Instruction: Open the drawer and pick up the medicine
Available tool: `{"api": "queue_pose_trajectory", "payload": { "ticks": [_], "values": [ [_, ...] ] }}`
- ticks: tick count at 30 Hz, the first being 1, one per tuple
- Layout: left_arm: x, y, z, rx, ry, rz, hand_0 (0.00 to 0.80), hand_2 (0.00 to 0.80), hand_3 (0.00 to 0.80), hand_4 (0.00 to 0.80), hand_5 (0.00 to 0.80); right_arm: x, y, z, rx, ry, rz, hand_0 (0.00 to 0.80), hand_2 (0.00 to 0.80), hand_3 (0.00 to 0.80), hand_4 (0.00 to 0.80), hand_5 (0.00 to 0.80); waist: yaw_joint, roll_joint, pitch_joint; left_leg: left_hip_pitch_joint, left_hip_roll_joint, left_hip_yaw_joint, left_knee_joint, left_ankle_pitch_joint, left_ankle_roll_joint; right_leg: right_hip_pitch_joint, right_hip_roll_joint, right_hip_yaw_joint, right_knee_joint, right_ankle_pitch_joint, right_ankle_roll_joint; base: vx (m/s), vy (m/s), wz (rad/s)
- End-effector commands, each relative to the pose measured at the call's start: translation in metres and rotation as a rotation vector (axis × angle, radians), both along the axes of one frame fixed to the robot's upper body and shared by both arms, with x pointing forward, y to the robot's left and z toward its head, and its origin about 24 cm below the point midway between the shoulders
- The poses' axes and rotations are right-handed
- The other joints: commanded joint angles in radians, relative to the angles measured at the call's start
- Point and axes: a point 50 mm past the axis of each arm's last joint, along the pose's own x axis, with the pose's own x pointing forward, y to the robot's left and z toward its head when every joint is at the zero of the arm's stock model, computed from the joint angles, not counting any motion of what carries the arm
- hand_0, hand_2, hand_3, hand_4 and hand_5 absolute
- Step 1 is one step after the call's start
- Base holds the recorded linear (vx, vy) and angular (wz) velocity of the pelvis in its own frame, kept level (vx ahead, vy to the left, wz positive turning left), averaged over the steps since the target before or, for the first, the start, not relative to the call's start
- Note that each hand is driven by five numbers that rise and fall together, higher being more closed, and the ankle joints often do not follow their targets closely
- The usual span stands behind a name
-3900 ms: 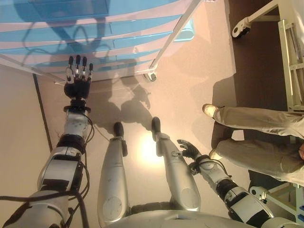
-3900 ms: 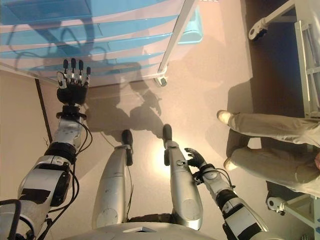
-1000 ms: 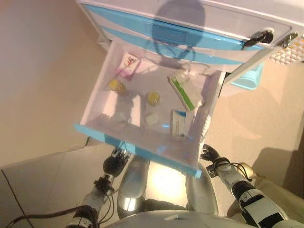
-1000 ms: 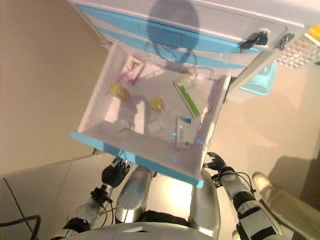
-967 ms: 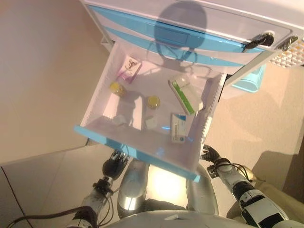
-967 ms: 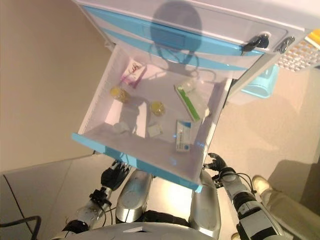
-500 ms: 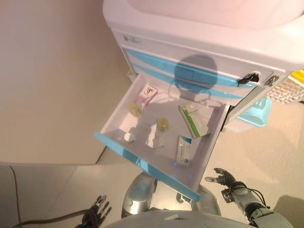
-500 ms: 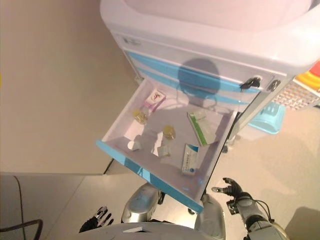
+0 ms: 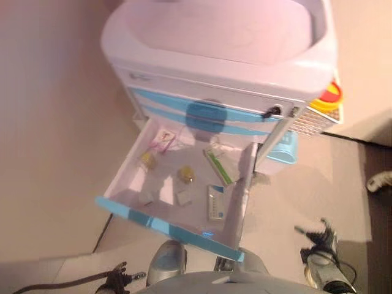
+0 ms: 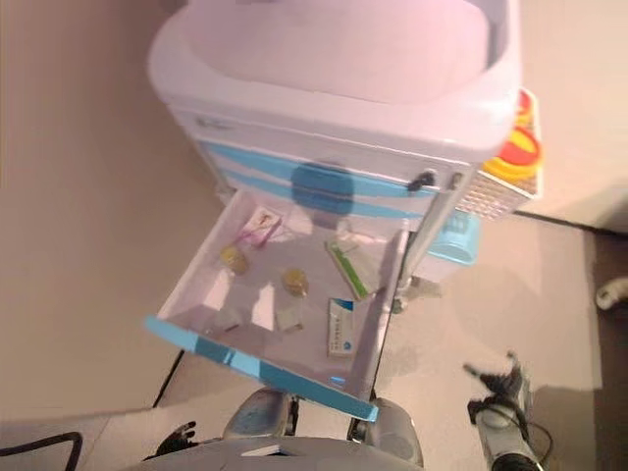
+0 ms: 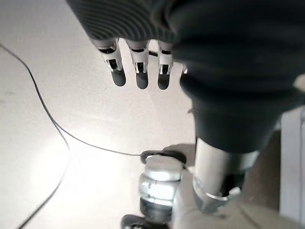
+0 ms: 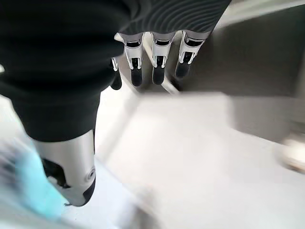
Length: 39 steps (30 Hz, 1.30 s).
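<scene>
The white cart [image 9: 214, 43] has blue-fronted drawers. One drawer [image 9: 166, 229] stands pulled out. In it lie a pink box [image 9: 161, 141], two small yellow bottles [image 9: 147, 159], a green and white box [image 9: 218, 166], a blue and white medicine box [image 9: 214, 203] and small white items [image 9: 183, 198]. My left hand [image 9: 120, 277] hangs low, below the drawer's front, open and empty; its own view shows straight fingers [image 11: 138, 71] over the floor. My right hand [image 9: 319, 236] is low at the right, away from the cart, open and empty, with straight fingers [image 12: 157, 67].
On the cart's right side hang a perforated basket [image 9: 310, 120] with a yellow and red thing [image 9: 331, 93] on it, and a light blue bin [image 9: 283, 147] lower down. A wall runs along the left. A person's shoe [image 9: 380, 180] shows at the right edge.
The camera has risen and pulled back, so more of the cart now shows. The drawer stays open. The left hand is lower, the right hand higher, and both are farther from the drawer's front than a second ago.
</scene>
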Motion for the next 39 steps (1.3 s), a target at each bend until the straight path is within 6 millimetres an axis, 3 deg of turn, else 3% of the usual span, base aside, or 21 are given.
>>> {"api": "queue_pose_trajectory", "payload": {
  "ticks": [1,5,7,12,15,22,27,39],
  "values": [
    [-0.024,0.000,-0.002,-0.020,0.051,0.095,0.000,0.000,0.000,0.000,0.000,0.030,0.014,0.061,-0.211,-0.266,0.277,0.000,0.000,0.000,0.000,0.000,-0.038,-0.053,-0.016,0.036,-0.108,0.032,0.029,-0.141,0.088,0.069,-0.041,0.108,-0.234,0.205,0.125,0.017,0.081,-0.35],
    [-0.021,-0.004,-0.004,-0.049,0.050,0.145,0.000,0.000,0.000,0.000,0.000,0.055,0.052,0.119,-0.293,-0.417,0.660,0.000,0.000,0.000,0.000,0.000,-0.056,-0.059,-0.046,0.057,-0.109,0.063,0.009,-0.150,0.092,0.067,-0.043,0.126,-0.258,0.221,0.134,-0.010,0.072,-0.31],
    [-0.015,-0.005,-0.004,-0.051,0.041,0.140,0.000,0.000,0.000,0.000,0.000,0.063,0.074,0.137,-0.348,-0.450,0.863,0.000,0.000,0.000,0.000,0.000,-0.053,-0.061,-0.056,0.059,-0.109,0.072,0.005,-0.153,0.092,0.065,-0.049,0.127,-0.261,0.224,0.137,-0.037,0.054,-0.10],
    [0.003,-0.007,-0.004,-0.059,0.009,0.097,0.000,0.000,0.000,0.000,0.000,0.080,0.117,0.154,-0.476,-0.373,1.245,0.000,0.000,0.000,0.000,0.000,-0.009,-0.068,-0.070,0.060,-0.109,0.062,-0.001,-0.152,0.093,0.072,-0.068,0.098,-0.263,0.225,0.139,-0.039,0.011,-0.01],
    [0.008,-0.006,-0.003,-0.064,0.004,0.091,0.000,0.000,0.000,0.000,0.000,0.089,0.131,0.153,-0.504,-0.323,1.323,0.000,0.000,0.000,0.000,0.000,0.033,-0.071,-0.068,0.057,-0.113,0.036,0.001,-0.150,0.093,0.079,-0.080,0.068,-0.264,0.225,0.139,-0.048,-0.007,0.32],
    [0.007,-0.005,-0.004,-0.055,0.051,0.024,0.000,0.000,0.000,0.000,0.000,0.121,0.156,0.152,-0.628,-0.241,1.345,0.000,0.000,0.000,0.000,0.000,0.119,-0.067,-0.069,0.055,-0.117,-0.024,-0.003,-0.139,0.094,0.098,-0.102,0.003,-0.251,0.210,0.131,-0.021,-0.007,0.40],
    [0.008,-0.005,-0.003,-0.061,0.041,0.004,0.000,0.000,0.000,0.000,0.000,0.138,0.158,0.140,-0.649,-0.127,1.302,0.000,0.000,0.000,0.000,0.000,0.166,-0.060,-0.072,0.058,-0.115,-0.064,-0.013,-0.126,0.090,0.115,-0.109,-0.033,-0.234,0.190,0.125,0.004,0.010,0.31],
    [0.029,-0.008,0.001,-0.073,-0.044,-0.062,0.000,0.000,0.000,0.000,0.000,0.158,0.160,0.115,-0.713,0.065,1.243,0.000,0.000,0.000,0.000,0.000,0.234,-0.051,-0.062,0.059,-0.105,-0.140,-0.049,-0.089,0.079,0.134,-0.118,-0.097,-0.213,0.168,0.123,-0.003,-0.002,0.20]
  ]
}}
